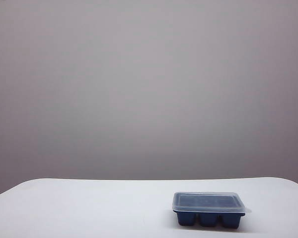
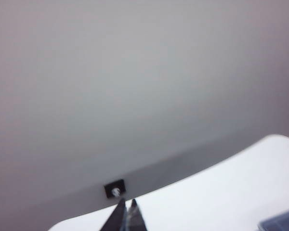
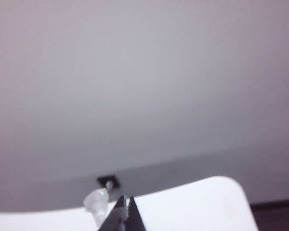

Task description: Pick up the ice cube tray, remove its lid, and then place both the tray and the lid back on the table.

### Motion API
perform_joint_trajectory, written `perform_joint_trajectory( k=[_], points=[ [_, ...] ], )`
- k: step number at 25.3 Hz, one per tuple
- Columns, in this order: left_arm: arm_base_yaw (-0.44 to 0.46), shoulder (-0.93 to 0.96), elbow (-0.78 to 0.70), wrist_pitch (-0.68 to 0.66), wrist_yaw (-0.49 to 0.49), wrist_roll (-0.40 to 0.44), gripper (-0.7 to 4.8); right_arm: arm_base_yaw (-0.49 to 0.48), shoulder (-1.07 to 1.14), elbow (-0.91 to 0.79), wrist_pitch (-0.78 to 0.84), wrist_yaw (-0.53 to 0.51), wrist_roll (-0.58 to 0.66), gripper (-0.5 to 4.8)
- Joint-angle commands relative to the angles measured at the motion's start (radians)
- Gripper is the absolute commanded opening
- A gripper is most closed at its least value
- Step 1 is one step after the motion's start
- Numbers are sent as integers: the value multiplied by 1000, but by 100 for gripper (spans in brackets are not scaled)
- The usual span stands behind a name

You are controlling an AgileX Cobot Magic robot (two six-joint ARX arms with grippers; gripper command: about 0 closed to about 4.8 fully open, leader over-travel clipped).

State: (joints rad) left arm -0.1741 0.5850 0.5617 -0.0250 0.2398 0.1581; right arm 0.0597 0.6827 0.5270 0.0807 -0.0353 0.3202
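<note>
A small dark navy-blue plastic ice cube tray [image 1: 209,217], capped by its thin translucent whitish lid [image 1: 208,201], sat on the plain white table [image 1: 89,208] at the lower right of the exterior frame. No arm showed there. In the wrist views, the left gripper [image 2: 124,216] and right gripper [image 3: 124,214] each hung above the table, fingertips pressed together and holding nothing.

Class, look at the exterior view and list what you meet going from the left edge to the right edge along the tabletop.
Bare white table → the ice cube tray with the lid still on top of it → a short stretch of bare table at the right edge. Neither gripper shows in this view.
</note>
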Motion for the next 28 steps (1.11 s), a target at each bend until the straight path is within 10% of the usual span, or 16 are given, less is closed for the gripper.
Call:
perform_joint_trajectory(
  k=[1, 12, 28],
  points=[
    [0, 74, 26, 19, 27, 10, -5, -27, 89, 28, -8, -110, -3, -1],
    [-2, 422, 30, 312, 161, -16, -5, -170, 586, 37, 111, -558, -2, -1],
    [-9, 912, 28, 628, 615, -35, 49, -143, 1158, 38, 418, -880, 184, 88]
  ],
)
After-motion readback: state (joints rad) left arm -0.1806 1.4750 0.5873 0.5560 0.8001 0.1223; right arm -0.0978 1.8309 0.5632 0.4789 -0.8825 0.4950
